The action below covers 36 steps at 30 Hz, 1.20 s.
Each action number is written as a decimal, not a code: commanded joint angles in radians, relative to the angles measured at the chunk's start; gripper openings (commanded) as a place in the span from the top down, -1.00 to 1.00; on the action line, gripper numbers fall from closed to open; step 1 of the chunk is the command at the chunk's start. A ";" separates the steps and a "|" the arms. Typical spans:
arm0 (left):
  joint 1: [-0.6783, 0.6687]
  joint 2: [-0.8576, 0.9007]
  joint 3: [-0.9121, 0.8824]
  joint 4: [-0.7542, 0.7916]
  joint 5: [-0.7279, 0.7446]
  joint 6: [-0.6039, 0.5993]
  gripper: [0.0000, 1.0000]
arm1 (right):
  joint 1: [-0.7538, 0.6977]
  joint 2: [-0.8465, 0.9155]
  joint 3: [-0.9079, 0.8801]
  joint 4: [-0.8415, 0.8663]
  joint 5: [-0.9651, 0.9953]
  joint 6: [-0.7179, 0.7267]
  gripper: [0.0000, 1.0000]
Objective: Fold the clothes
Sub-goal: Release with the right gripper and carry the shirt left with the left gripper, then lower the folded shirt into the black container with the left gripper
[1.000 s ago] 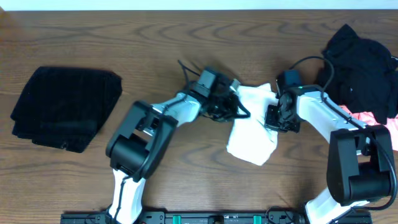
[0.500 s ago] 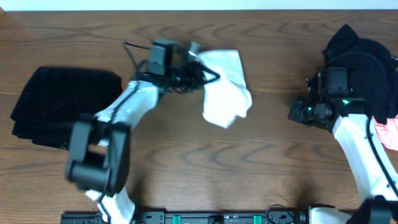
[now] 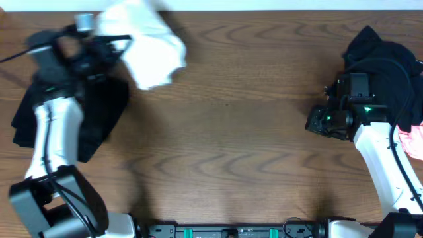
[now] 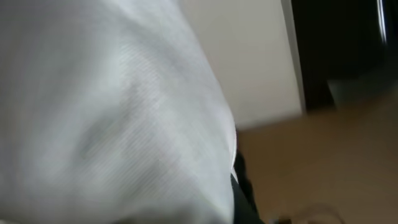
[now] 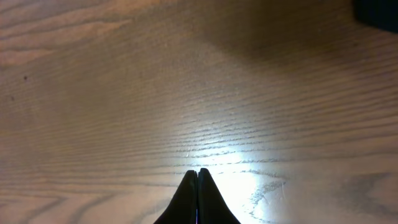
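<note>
The white T-shirt (image 3: 149, 46) is bunched and hangs in the air at the back left of the table, blurred. My left gripper (image 3: 109, 46) is shut on its left edge, behind and to the right of a folded black garment (image 3: 66, 116). In the left wrist view the white cloth (image 4: 106, 112) fills most of the frame and hides the fingers. My right gripper (image 3: 316, 122) is shut and empty at the right, over bare wood; its fingertips (image 5: 198, 177) touch each other. A heap of black clothes (image 3: 383, 66) and a pink one (image 3: 413, 142) lie at the far right.
The brown wooden table (image 3: 231, 145) runs under both arms. A black rail (image 3: 231, 231) lies along the front edge. A white strip (image 3: 264, 5) borders the far edge.
My left arm swung the white T-shirt from the table's middle to the back left, behind and to the right of the folded black garment. My right gripper let go, pulled back right and has since stayed still.
</note>
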<state>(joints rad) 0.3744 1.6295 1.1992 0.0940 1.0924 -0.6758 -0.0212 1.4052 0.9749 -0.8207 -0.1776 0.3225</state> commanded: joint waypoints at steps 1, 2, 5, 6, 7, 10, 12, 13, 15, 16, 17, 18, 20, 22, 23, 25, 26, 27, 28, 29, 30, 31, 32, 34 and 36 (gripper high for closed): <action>0.132 -0.019 0.023 0.034 0.022 0.063 0.88 | 0.015 0.001 0.005 -0.010 -0.007 0.004 0.97; 0.169 -0.018 0.023 0.042 0.022 0.066 0.88 | 0.017 0.002 0.005 -0.011 -0.006 0.001 0.97; 0.268 -0.013 0.023 0.067 0.023 0.079 0.88 | 0.025 0.002 0.005 -0.013 -0.006 -0.005 0.98; 0.302 -0.013 0.023 0.071 0.023 0.093 0.88 | 0.027 0.002 0.005 -0.013 -0.006 -0.005 0.97; 0.327 -0.011 0.023 0.073 0.023 0.109 0.88 | 0.031 0.001 0.005 -0.013 -0.006 -0.005 0.97; 0.375 0.000 0.023 0.072 0.023 0.150 0.88 | 0.043 0.001 0.005 -0.013 -0.006 -0.005 0.97; 0.401 0.019 0.022 0.066 0.023 0.151 0.87 | 0.053 0.001 0.005 -0.014 -0.006 -0.005 0.97; 0.412 0.031 0.022 0.051 0.022 0.153 0.88 | 0.060 0.001 0.005 -0.014 -0.006 -0.005 0.98; 0.436 0.056 0.021 0.008 0.023 0.163 0.88 | 0.070 0.001 0.005 -0.021 -0.006 -0.005 0.98; 0.446 0.067 0.019 -0.024 0.023 0.185 0.88 | 0.075 0.001 0.005 -0.024 -0.006 -0.005 0.98; 0.464 0.084 0.017 -0.084 0.022 0.218 0.88 | 0.081 0.001 0.005 -0.029 -0.006 -0.005 0.97; 0.476 0.094 0.016 -0.118 0.023 0.230 0.88 | 0.085 0.001 0.005 -0.034 -0.006 -0.005 0.97; 0.508 0.116 0.014 -0.212 0.023 0.285 0.88 | 0.088 0.001 0.005 -0.040 -0.006 -0.006 0.98; 0.541 0.131 0.014 -0.317 0.022 0.359 0.88 | 0.088 0.001 0.005 -0.042 -0.003 -0.006 0.97; 0.557 0.135 0.014 -0.362 0.015 0.378 0.88 | 0.088 0.001 0.005 -0.041 -0.002 -0.006 0.98; 0.592 0.139 0.014 -0.460 -0.019 0.388 0.88 | 0.088 0.001 0.005 -0.039 0.007 -0.006 0.98; 0.610 0.139 0.014 -0.505 -0.041 0.393 0.88 | 0.088 0.001 0.005 -0.037 0.015 -0.006 0.97; 0.627 0.139 0.014 -0.546 -0.058 0.412 0.87 | 0.088 0.001 0.005 -0.035 0.021 -0.006 0.97; 0.643 0.139 0.014 -0.589 -0.088 0.417 0.87 | 0.088 0.001 0.005 -0.032 0.025 -0.006 0.97; 0.657 0.139 0.013 -0.621 -0.121 0.418 0.88 | 0.088 0.001 0.005 -0.031 0.029 -0.005 0.97; 0.667 0.139 0.013 -0.642 -0.154 0.417 0.87 | 0.088 0.001 0.005 -0.028 0.032 -0.006 0.98; 0.676 0.139 0.013 -0.662 -0.188 0.417 0.85 | 0.088 0.001 0.005 -0.027 0.034 -0.006 0.97; 0.681 0.139 0.013 -0.672 -0.208 0.417 0.81 | 0.088 0.001 0.005 -0.026 0.035 -0.005 0.98; 0.685 0.139 0.013 -0.686 -0.227 0.417 0.78 | 0.088 0.001 0.005 -0.024 0.036 -0.006 0.97; 0.685 0.139 0.013 -0.700 -0.226 0.412 0.35 | 0.088 0.001 0.005 -0.023 0.042 -0.005 0.98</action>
<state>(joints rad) 1.0561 1.7763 1.2007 -0.5896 0.9226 -0.2855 0.0586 1.4052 0.9749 -0.8474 -0.1562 0.3218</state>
